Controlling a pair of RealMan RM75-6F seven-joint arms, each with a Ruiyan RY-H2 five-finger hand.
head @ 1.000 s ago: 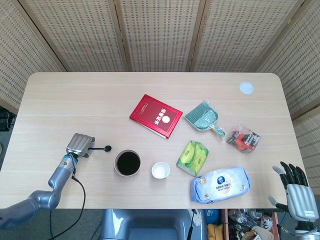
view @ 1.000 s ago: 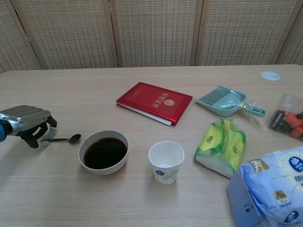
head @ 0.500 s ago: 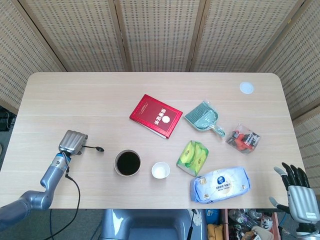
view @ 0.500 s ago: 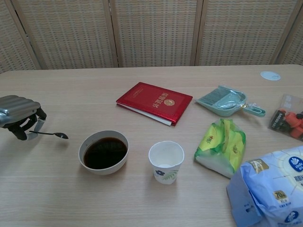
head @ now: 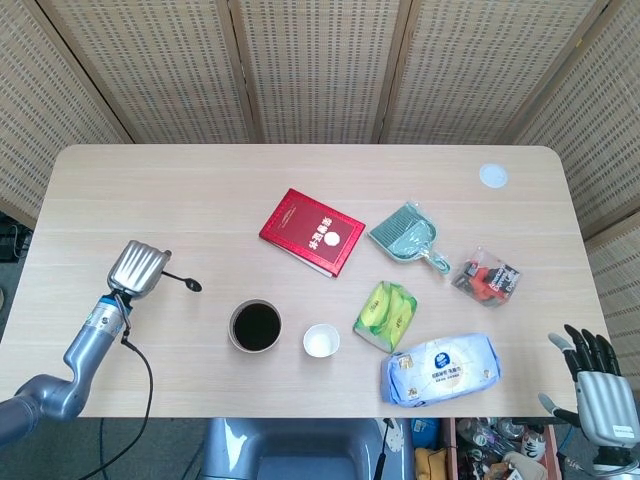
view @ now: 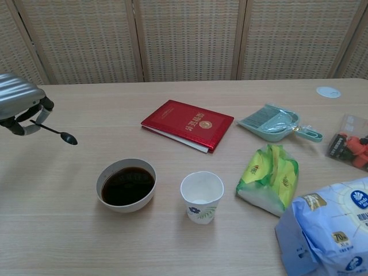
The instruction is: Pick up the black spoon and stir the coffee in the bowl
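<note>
My left hand [head: 137,267] [view: 20,103] holds the black spoon [head: 182,281] [view: 59,134] by its handle, lifted above the table at the left. The spoon's bowl points toward the right and tilts slightly down. The white bowl of dark coffee [head: 256,326] [view: 126,185] sits on the table, right of and nearer than the spoon, apart from it. My right hand [head: 596,384] hangs open over the table's near right corner, seen only in the head view.
A white paper cup [view: 202,196] stands just right of the bowl. A red book [view: 187,124], a teal dustpan [view: 275,123], a green snack bag [view: 270,176], a blue wipes pack [view: 330,230] and a red-and-black packet [view: 353,144] lie to the right. A white disc [head: 493,176] lies far right.
My left hand has risen off the table with the spoon and drawn back to the left, away from the bowl. The right hand has barely moved.
</note>
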